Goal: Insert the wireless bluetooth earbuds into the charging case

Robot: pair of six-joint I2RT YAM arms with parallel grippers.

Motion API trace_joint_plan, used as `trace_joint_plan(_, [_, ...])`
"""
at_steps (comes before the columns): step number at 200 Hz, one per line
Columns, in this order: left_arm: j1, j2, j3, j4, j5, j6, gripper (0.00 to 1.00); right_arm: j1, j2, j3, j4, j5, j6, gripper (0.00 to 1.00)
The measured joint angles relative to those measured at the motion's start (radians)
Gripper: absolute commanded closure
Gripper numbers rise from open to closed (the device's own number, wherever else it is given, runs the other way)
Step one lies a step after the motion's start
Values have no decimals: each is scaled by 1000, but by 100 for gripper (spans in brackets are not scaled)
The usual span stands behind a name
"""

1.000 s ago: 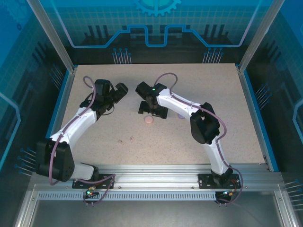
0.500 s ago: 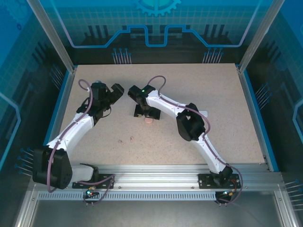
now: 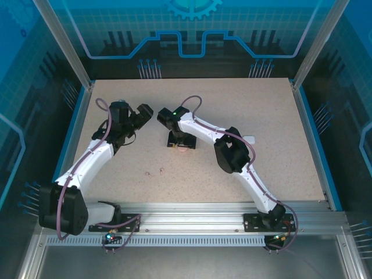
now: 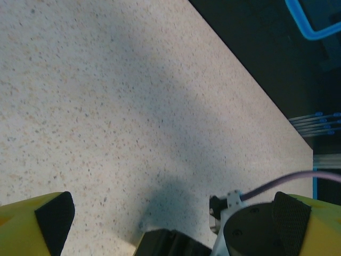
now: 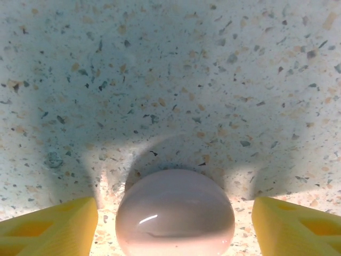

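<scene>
**Setting:** robotics laboratory, enclosed bench-top test cell.

**Enclosure:** aluminium profile posts [image 3: 61,40] at left and right. They carry clear blue-tinted panels [image 3: 244,35] printed with circuit-style lines, and a gear emblem [image 3: 193,7] on the far wall.

**Work surface:** speckled beige table [image 3: 279,128], blue edging along both sides.

**Mounting:** slotted aluminium rail [image 3: 192,210] across the near edge. Bolted to it are two white jointed robot arms, the left arm [image 3: 93,154] and the right arm [image 3: 256,183].

**Fittings:** purple cables [image 3: 195,99] looped along the arms; green indicator light [image 3: 174,111] on the right arm. The arms end in the left claw [image 3: 146,112] and the right claw [image 3: 182,141], with yellow fingers [image 5: 48,224].
</scene>
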Motion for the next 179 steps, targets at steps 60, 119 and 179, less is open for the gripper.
trace_joint_plan(60, [0, 48, 82, -79, 125, 3, 1, 0, 1, -17, 27, -11, -2, 28])
trace_joint_plan(119, [0, 44, 68, -95, 173, -45, 1, -2, -14, -51, 69, -27, -5, 39])
trace_joint_plan(179, [0, 14, 58, -155, 172, -63, 1, -7, -66, -142, 140, -35, -5, 51])
